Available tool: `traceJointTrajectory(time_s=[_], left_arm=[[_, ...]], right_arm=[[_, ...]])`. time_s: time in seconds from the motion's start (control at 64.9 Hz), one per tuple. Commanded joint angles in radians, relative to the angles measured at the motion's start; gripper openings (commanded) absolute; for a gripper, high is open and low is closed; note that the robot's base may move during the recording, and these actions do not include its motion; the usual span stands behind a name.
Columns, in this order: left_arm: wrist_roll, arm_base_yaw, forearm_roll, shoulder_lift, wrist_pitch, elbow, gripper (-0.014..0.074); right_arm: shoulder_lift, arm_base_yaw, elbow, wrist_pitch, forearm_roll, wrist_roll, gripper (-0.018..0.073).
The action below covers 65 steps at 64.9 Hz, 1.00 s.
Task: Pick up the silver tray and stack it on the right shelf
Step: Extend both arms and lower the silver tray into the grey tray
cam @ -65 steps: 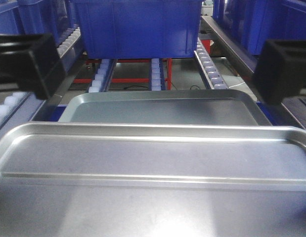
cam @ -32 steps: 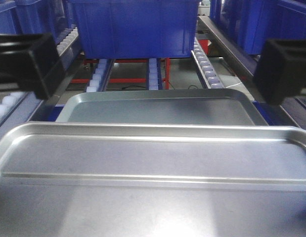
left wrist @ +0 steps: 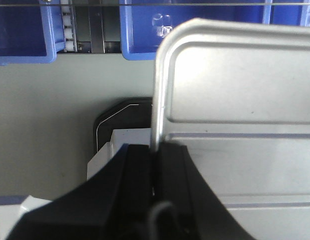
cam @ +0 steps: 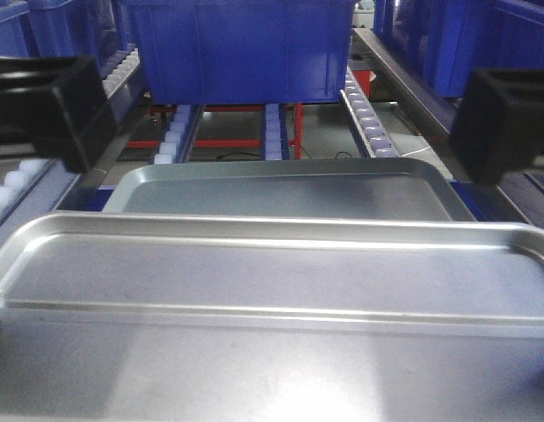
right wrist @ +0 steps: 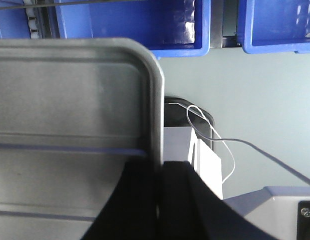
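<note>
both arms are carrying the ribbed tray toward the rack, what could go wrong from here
Each gripper, left gripper and right gripper, pinches only the thin rim of the silver tray, so uneven arm motion might twist it loose. The duller grey tray already lies ahead on the right shelf; coming in low, the carried tray may catch its near rim and shove it toward the blue bin.

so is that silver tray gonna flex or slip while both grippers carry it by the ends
The silver tray probably stays stiff: its raised rim and two floor ribs resist sagging. It may slip, since the left gripper and right gripper each pinch only a thin, shiny rim edge. Looks light for its size.
</note>
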Motion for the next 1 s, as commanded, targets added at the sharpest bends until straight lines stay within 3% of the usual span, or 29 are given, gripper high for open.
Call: traceJointTrajectory(time_s=[0.0,0.123,0.246,0.4,0.462,0.57,0.631,0.77,0.893,0.986], left_arm=[[0.0,-0.002,0.097,-0.025,0.223,-0.021,-0.01],[0.064,0.013,0.086,-0.025,0.141,-0.022,-0.01],[0.193,0.111,0.002,-0.025,-0.077,-0.032,-0.01],[0.278,0.271,-0.016,-0.009,-0.19,-0.032,-0.01],[0.346,0.348,-0.025,0.007,-0.232,-0.032,-0.01],[0.474,0.43,-0.043,0.041,-0.326,-0.032,-0.01],[0.497,0.467,-0.046,0.071,-0.371,-0.036,-0.01],[0.549,0.523,-0.066,0.163,-0.406,-0.086,-0.01],[0.674,0.535,-0.066,0.267,-0.442,-0.167,-0.01],[0.678,0.538,-0.078,0.338,-0.451,-0.227,-0.01]], right_arm=[[-0.022,-0.003,-0.022,0.174,-0.081,-0.006,0.0059],[-0.022,-0.006,-0.027,0.119,-0.123,-0.082,0.0059],[-0.017,-0.069,-0.051,0.025,-0.135,-0.126,0.0059],[-0.006,-0.232,-0.076,-0.114,-0.15,-0.194,0.0059],[0.015,-0.307,-0.088,-0.172,-0.15,-0.253,0.0059],[0.064,-0.401,-0.116,-0.244,-0.15,-0.347,0.0059],[0.111,-0.448,-0.141,-0.279,-0.15,-0.385,0.0059],[0.219,-0.522,-0.218,-0.316,-0.15,-0.435,0.0059],[0.322,-0.544,-0.276,-0.369,-0.155,-0.449,0.0059],[0.376,-0.544,-0.292,-0.389,-0.155,-0.449,0.0059]])
